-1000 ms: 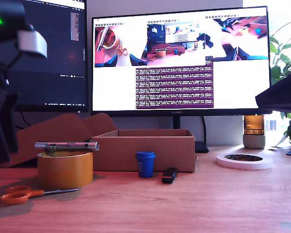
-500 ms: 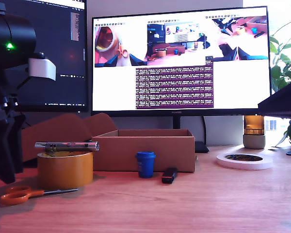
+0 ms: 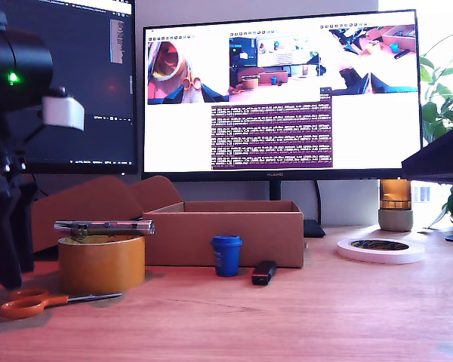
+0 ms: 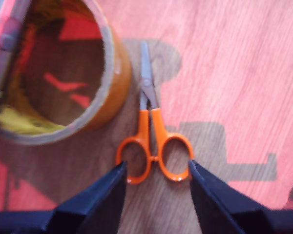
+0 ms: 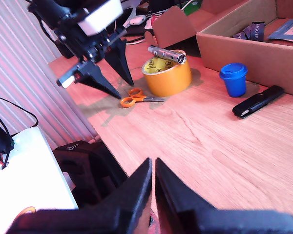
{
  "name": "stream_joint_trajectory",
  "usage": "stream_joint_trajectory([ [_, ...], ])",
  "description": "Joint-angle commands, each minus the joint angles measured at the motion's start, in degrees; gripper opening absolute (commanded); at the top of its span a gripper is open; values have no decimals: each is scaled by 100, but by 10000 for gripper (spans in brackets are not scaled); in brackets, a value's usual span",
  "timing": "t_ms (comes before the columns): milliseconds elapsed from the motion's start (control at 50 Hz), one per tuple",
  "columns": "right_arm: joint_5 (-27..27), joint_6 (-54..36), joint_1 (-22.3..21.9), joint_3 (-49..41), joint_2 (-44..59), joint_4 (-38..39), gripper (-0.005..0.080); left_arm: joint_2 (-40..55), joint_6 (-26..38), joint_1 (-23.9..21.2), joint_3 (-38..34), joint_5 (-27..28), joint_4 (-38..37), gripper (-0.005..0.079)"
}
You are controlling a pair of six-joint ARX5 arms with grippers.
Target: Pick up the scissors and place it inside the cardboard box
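My first gripper (image 4: 156,178) hangs over the scissors (image 4: 154,131), jaws spread wide, one on each side of the orange loop handles, gripping nothing. Scissors lie flat on the desk (image 3: 287,317), just beside the tape roll (image 3: 101,262), at the exterior view's left. Cardboard box (image 3: 223,235) sits behind the roll, open. My second gripper (image 5: 153,187) is well away from the scissors, jaws nearly together, empty.

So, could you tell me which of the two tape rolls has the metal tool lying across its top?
The yellow-brown tape roll beside the scissors; the flat white roll at the exterior view's right carries nothing.
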Motion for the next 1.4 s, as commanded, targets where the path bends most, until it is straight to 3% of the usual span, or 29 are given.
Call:
stream_joint_trajectory([
  [0,2,-20,-2,-7,24,28,-11,111,48,2,-39,31,52,350],
  [720,146,-20,-2,-7,26,26,-11,455,48,2,-39,28,262,348],
  [1160,256,-57,-2,-7,26,28,-11,455,90,0,-39,284,70,127],
  [1380,258,-57,-2,-7,26,28,-11,455,92,0,-39,313,0,107],
])
